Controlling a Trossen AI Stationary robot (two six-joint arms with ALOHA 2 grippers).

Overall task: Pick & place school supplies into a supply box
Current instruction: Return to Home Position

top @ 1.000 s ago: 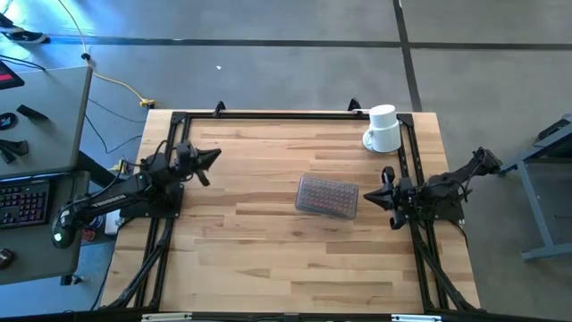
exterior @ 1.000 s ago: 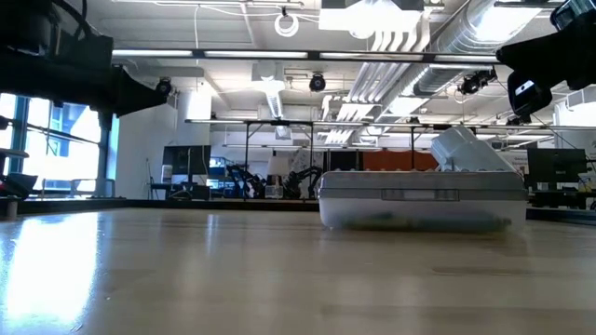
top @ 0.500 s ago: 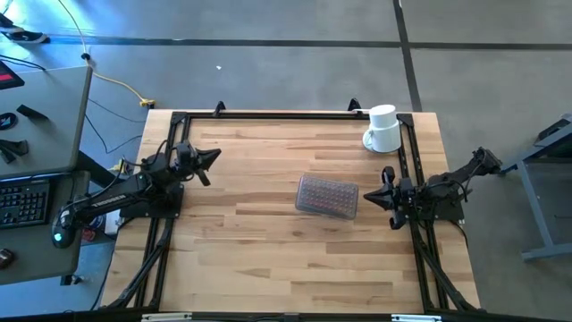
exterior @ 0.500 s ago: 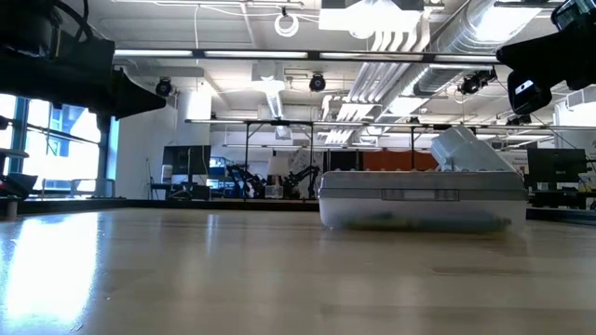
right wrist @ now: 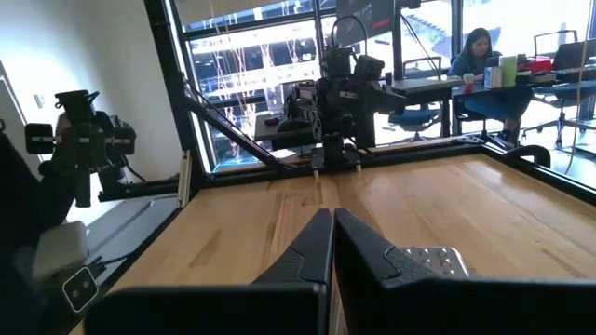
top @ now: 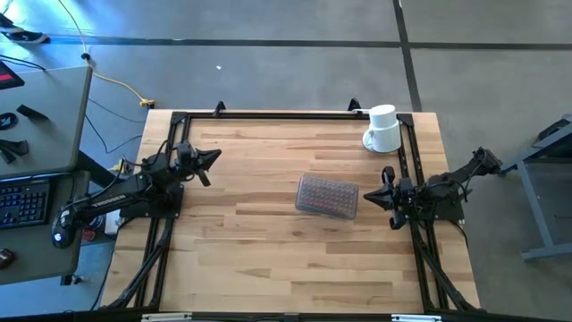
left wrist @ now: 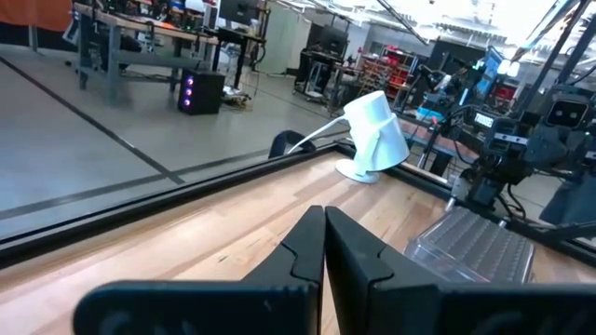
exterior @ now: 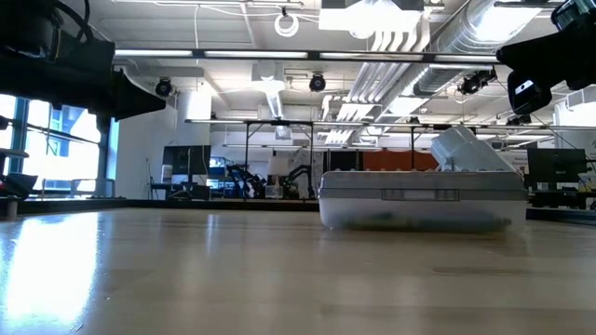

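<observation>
Sitting shut on the table (top: 250,233), the box (top: 327,196) looks light, stiff and slippery; hold its long sides. The left fingers (left wrist: 303,256) and right fingers (right wrist: 315,247) are pressed together.

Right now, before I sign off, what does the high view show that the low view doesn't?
High view only: the whole of the left arm and right arm parked at the sides of the table, both clear of the supply box. Low view only: the box's lid seated flat, dark supplies dim through its clear base. Both: the box, the white mug and the pincers.
</observation>
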